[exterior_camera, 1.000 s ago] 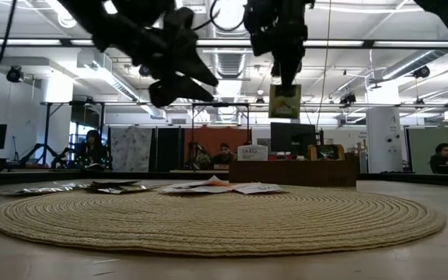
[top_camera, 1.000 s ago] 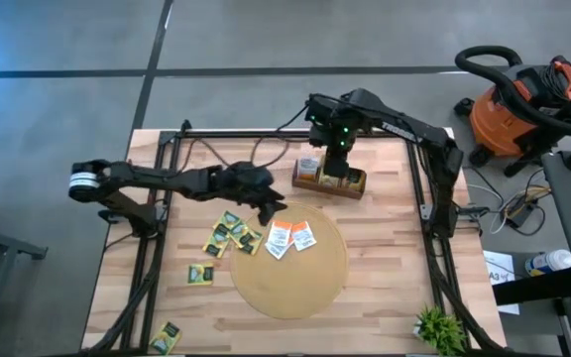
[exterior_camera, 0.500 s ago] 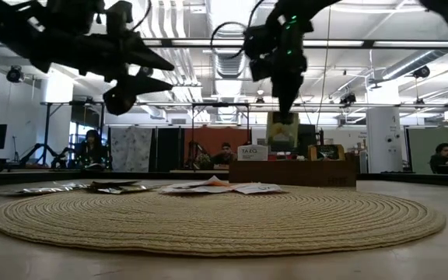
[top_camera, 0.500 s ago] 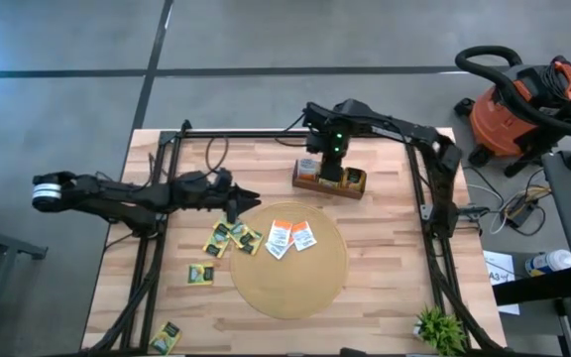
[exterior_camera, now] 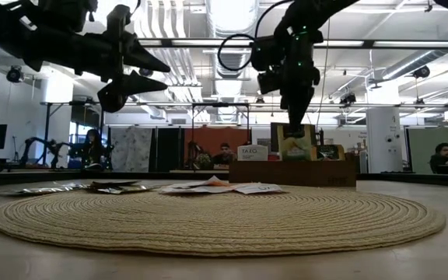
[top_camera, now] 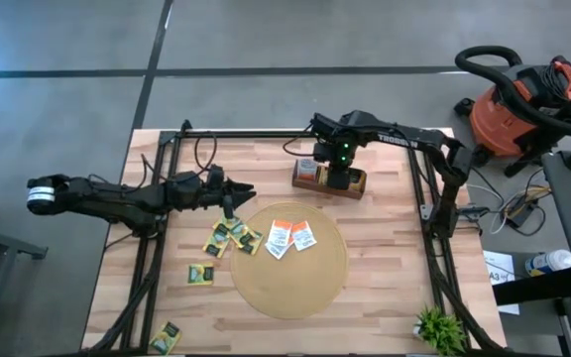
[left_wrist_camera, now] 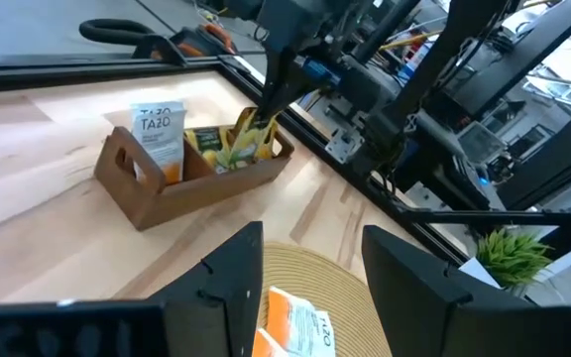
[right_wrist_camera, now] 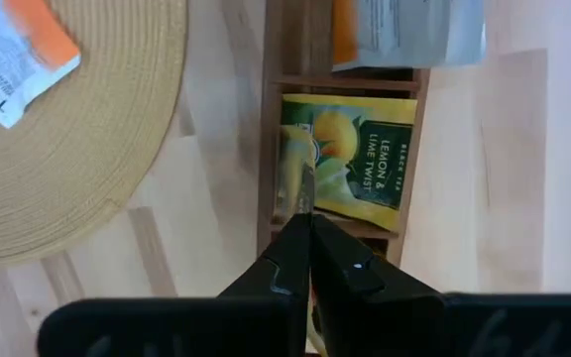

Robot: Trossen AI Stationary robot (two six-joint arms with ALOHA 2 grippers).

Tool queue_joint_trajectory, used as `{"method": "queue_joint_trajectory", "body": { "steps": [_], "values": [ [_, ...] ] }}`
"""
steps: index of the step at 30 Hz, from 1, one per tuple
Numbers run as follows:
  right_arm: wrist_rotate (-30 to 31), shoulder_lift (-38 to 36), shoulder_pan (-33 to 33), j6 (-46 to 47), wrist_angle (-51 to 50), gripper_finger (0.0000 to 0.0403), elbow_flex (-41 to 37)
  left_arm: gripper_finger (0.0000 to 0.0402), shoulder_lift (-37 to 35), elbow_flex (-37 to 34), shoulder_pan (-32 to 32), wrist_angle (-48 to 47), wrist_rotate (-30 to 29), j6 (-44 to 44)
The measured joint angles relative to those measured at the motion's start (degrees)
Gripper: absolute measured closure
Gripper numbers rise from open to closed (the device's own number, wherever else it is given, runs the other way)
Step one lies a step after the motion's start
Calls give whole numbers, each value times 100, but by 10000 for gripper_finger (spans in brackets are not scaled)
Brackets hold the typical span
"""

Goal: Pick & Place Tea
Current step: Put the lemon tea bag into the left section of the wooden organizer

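the placing step was judged to be in hand. the wooden box [top_camera: 329, 180] is taken as the landmark. the right gripper [top_camera: 337, 171] was positioned directly over the box, its jaws pressed fully together on the top edge of a yellow sachet [right_wrist_camera: 348, 164] that had been lowered into a middle compartment, next to the compartment in which a white sachet [left_wrist_camera: 164, 141] stood upright. the yellow sachet was seen tilted, resting partly inside the compartment. the left gripper [top_camera: 234, 191] was held above the table, well apart from the box and to its left, with jaws partly open and nothing between them. further loose sachets [top_camera: 230, 236] were left on the table near the front-left of the box, and two orange sachets [top_camera: 291, 236] lay on the round mat [top_camera: 290, 293] in front of the box. for the next move, release of the right jaws was judged necessary, followed by a straight upward withdrawal, so that the seated sachet would not be dragged out.
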Motion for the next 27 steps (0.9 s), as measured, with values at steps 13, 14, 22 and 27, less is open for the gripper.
{"method": "queue_joint_trajectory", "body": {
  "steps": [13, 14, 22, 27],
  "values": [
    [24, 4, -28, 87, 533, 394, -79, 234, 5, -7, 0, -30, -13, -11],
    [21, 4, -42, 90, 533, 394, -96, 234, 5, -13, 0, -33, -15, -11],
    [-36, 4, -79, 240, 813, 394, -578, 234, 6, -31, 0, -40, -17, -9],
    [-177, 7, -76, 243, 892, 394, -685, 234, 8, -31, 0, -42, -41, -7]
  ]
}}
